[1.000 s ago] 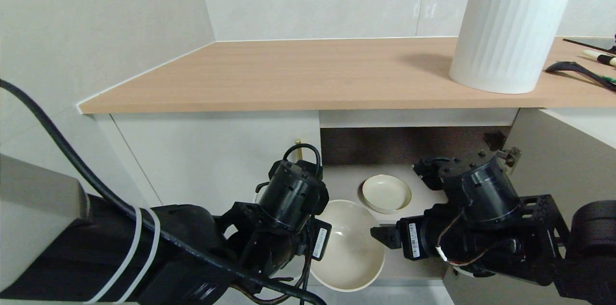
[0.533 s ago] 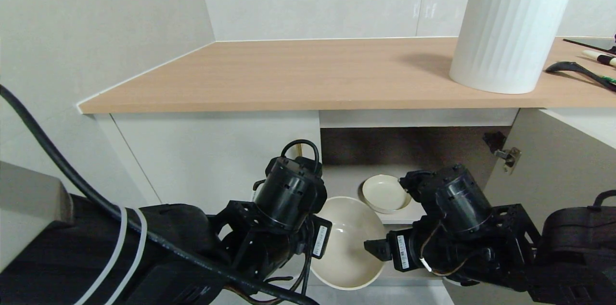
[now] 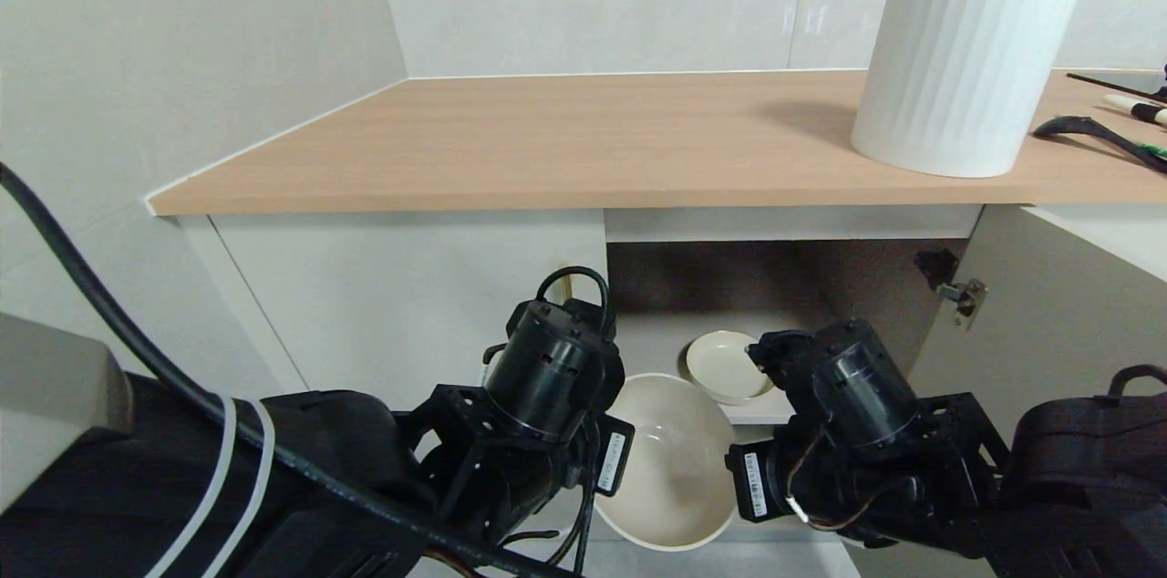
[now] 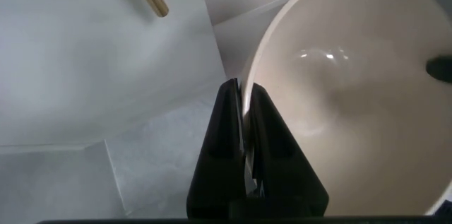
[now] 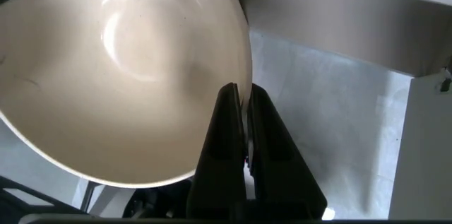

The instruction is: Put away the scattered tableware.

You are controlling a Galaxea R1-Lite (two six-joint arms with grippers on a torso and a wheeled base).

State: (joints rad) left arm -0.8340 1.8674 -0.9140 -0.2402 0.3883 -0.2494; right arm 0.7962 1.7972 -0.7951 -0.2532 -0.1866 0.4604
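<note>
Bowl: a large cream bowl [image 3: 666, 469] sits low in the middle of the head view, between the two arms. It is tipped so its hollow faces the camera, and it is in front of the open cupboard's shelf. Whether it touches the shelf edge cannot be told.
Left gripper: the left gripper [image 4: 242, 94] is narrowed onto the bowl's rim, with one finger inside the wall and one outside. It grips the side of the bowl that lies toward the left of the head view.
Right gripper: the right gripper [image 5: 242, 94] pinches the opposite rim in the same way, its fingers nearly together with the thin wall between them.
Small dish: a shallow cream dish [image 3: 723, 366] lies flat on the cupboard shelf [image 3: 652, 336], just behind the bowl and beside the right wrist.
Cupboard: the right-hand door [image 3: 1048, 332] stands open at the right edge of the frame. The left-hand door [image 3: 401, 295] is closed.
Countertop: a wooden top [image 3: 565, 140] runs across the middle of the frame. A tall white ribbed canister [image 3: 971, 49] stands upright on it at the upper right, and dark utensils [image 3: 1094, 131] lie at the far right edge.
</note>
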